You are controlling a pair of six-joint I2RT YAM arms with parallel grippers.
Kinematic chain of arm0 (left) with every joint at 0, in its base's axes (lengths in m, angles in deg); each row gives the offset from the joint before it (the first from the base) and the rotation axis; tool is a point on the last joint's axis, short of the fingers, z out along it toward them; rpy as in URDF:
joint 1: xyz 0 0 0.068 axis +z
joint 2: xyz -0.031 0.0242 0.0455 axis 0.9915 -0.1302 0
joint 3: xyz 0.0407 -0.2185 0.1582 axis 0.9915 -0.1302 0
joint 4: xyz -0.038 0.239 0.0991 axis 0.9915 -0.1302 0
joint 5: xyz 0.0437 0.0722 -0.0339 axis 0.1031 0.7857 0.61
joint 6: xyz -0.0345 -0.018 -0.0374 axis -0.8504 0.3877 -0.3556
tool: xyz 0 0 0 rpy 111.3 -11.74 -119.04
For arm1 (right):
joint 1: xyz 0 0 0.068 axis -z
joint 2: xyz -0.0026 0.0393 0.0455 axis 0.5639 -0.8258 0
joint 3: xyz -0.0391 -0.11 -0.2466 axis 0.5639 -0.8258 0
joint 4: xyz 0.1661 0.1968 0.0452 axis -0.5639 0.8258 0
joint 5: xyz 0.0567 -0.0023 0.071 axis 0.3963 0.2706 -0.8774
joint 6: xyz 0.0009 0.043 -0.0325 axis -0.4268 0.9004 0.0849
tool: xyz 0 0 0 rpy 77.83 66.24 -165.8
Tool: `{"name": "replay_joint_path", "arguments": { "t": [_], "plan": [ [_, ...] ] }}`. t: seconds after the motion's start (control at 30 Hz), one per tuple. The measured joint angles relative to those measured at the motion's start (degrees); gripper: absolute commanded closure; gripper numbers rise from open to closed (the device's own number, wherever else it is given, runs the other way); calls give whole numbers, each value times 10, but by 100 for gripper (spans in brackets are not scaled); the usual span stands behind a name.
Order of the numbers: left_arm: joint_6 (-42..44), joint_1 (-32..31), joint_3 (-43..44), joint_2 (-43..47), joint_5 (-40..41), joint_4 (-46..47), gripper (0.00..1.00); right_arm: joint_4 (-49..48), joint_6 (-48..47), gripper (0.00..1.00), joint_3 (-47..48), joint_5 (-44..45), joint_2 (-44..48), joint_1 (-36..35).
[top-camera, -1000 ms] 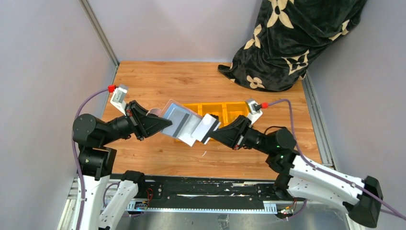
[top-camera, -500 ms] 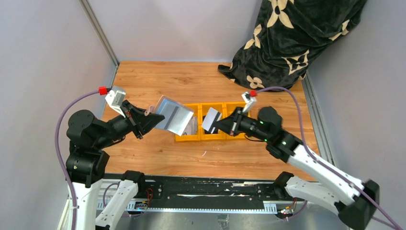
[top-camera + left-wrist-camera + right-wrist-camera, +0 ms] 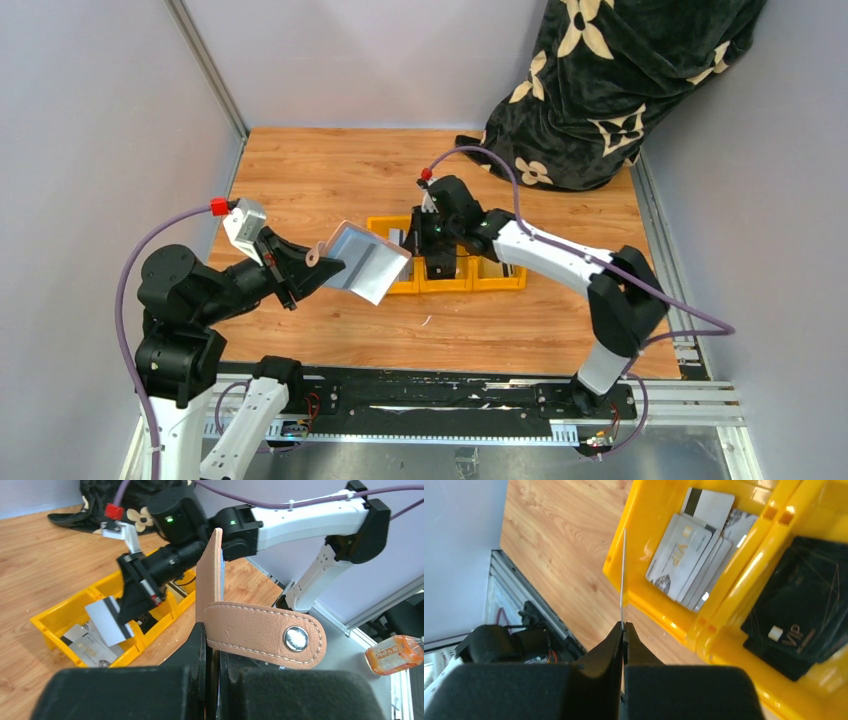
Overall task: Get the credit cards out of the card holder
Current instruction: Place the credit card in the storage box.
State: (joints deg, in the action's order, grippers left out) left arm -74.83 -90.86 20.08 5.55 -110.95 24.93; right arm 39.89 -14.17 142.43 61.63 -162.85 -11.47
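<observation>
Grey-blue, the holder [image 3: 366, 262] hangs tilted in the air over the counter's [image 3: 330, 170] left half, just left of the yellow tray [image 3: 497, 285]. The left gripper [image 3: 320, 264] has its jaws clenched on the holder's edge, and the tan tab [image 3: 264, 632] sticks out beside them. Pale cards [image 3: 685, 555] lie stacked in the tray's left bin, with black items [image 3: 804, 605] in the next. Above the tray's left wall, the right gripper [image 3: 623, 628] has its jaws clamped on one card [image 3: 623, 575], seen edge-on.

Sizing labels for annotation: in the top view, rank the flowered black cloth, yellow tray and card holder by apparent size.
1. flowered black cloth
2. yellow tray
3. card holder, smallest even though held up nearer the camera
</observation>
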Motion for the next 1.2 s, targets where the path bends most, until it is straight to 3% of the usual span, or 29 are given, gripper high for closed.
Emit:
{"name": "replay_joint_path", "arguments": {
  "t": [0.3,0.8,0.9,1.1,1.2],
  "plan": [
    [-1,0,-3,2,-15,0,100,39,-13,100,99,17,-148,-16],
    [-2,0,-5,-1,-24,6,100,66,-9,100,169,37,-222,-33],
    [1,0,-5,-2,-28,3,100,70,-11,87,175,59,-221,-40],
    [6,0,-5,-3,-35,0,100,85,-21,48,167,114,-193,-53],
    [10,0,-5,-3,-39,-2,100,89,-27,39,162,138,-157,-60]
  ]
}}
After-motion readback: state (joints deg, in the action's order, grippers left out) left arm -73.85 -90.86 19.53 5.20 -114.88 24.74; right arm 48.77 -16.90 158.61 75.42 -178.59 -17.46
